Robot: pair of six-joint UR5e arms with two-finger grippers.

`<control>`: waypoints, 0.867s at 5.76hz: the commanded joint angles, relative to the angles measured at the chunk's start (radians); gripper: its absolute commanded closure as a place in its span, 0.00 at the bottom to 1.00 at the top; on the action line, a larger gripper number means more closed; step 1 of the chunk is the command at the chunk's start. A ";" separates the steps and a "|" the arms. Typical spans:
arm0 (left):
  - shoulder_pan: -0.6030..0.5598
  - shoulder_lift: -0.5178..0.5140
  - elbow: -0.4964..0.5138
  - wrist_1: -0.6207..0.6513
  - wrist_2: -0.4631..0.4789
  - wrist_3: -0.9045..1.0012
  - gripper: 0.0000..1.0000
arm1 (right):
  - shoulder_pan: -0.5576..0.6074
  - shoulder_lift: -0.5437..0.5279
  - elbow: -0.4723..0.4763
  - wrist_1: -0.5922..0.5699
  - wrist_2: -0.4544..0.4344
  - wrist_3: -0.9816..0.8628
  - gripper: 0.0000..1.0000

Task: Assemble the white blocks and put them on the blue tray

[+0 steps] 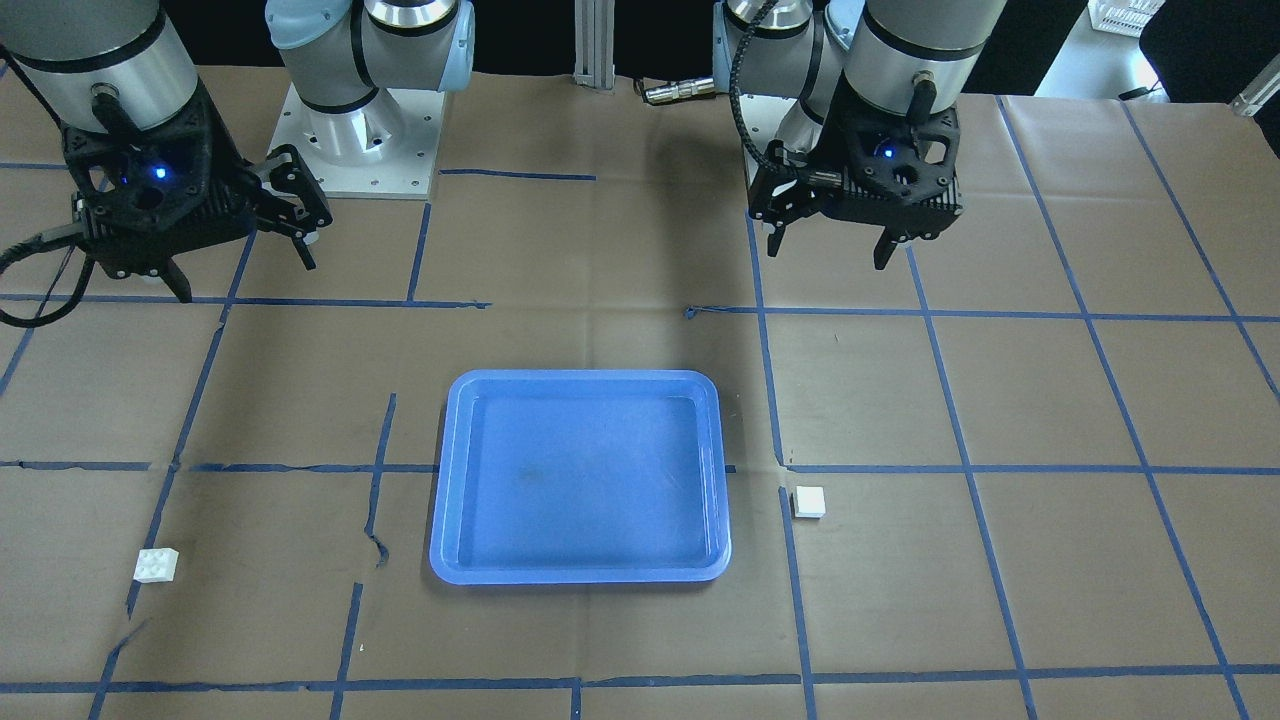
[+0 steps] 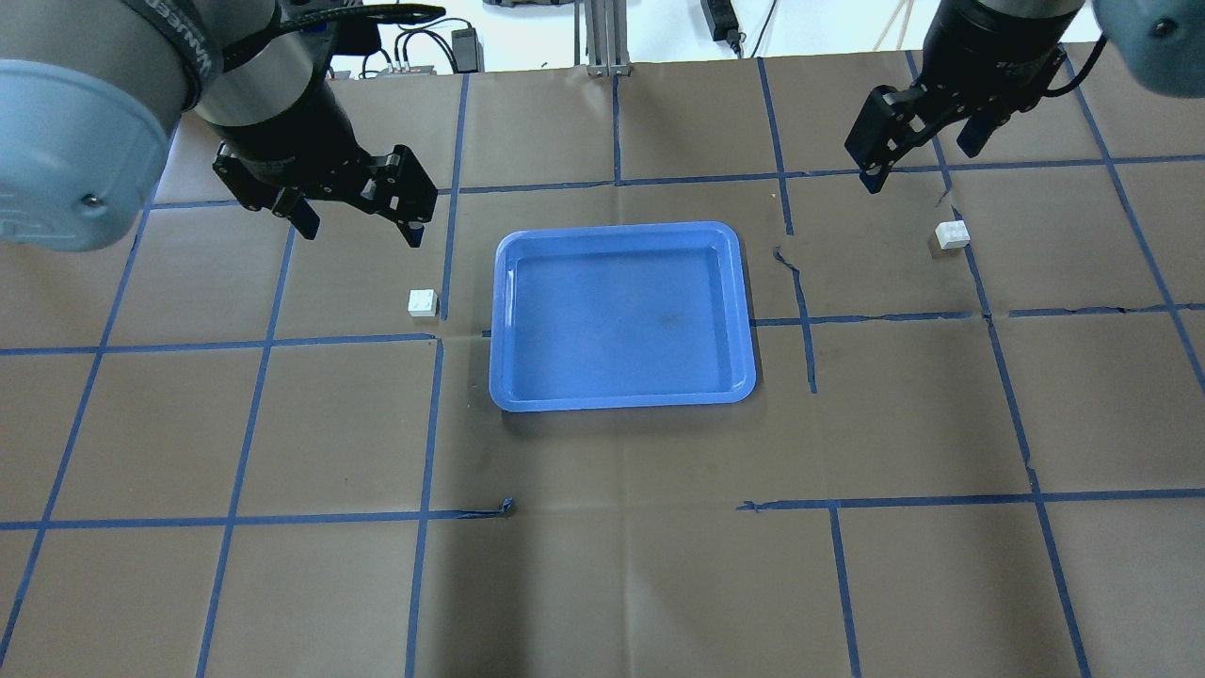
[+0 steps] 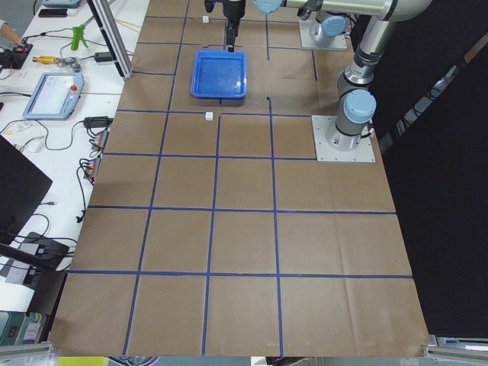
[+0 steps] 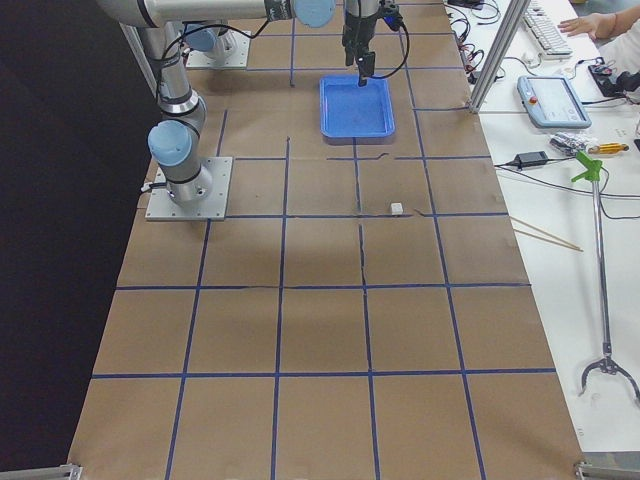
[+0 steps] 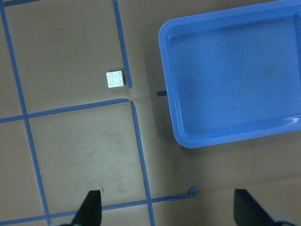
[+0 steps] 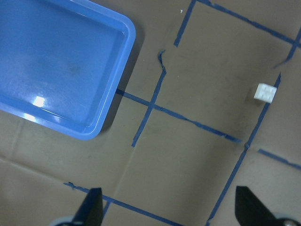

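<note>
Seen from overhead, the blue tray [image 2: 621,402] lies flat on the brown surface [image 2: 602,565]. The first white block [image 2: 423,302] sits near its 9 o'clock side, and the second white block [image 2: 952,234] lies well apart at 2 o'clock. Farther off, the left claw [image 2: 362,221] at 10 o'clock and the right claw [image 2: 921,160] at 2 o'clock hang spread above the surface.

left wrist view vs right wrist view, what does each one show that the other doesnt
Only the left wrist view shows a white block, four studs up, lying just off the blue tray. Only the right wrist view shows the other white block, farther from the tray. Both show part of the tray with nothing in it, the brown table with blue tape, and an open gripper: the left gripper in one, the right gripper in the other.
</note>
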 commanded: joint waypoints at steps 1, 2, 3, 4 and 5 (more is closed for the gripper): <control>0.093 -0.016 -0.053 0.006 -0.009 0.016 0.01 | -0.034 0.036 0.000 -0.044 0.000 -0.452 0.00; 0.139 -0.043 -0.071 0.022 -0.013 0.021 0.01 | -0.110 0.045 0.000 -0.044 0.001 -0.737 0.00; 0.162 -0.098 -0.073 0.042 -0.015 0.065 0.01 | -0.208 0.062 0.000 -0.044 0.004 -1.055 0.00; 0.162 -0.158 -0.088 0.119 -0.015 0.090 0.01 | -0.287 0.100 -0.004 -0.082 0.010 -1.296 0.00; 0.162 -0.210 -0.116 0.223 -0.010 0.092 0.01 | -0.371 0.148 -0.007 -0.128 0.135 -1.478 0.00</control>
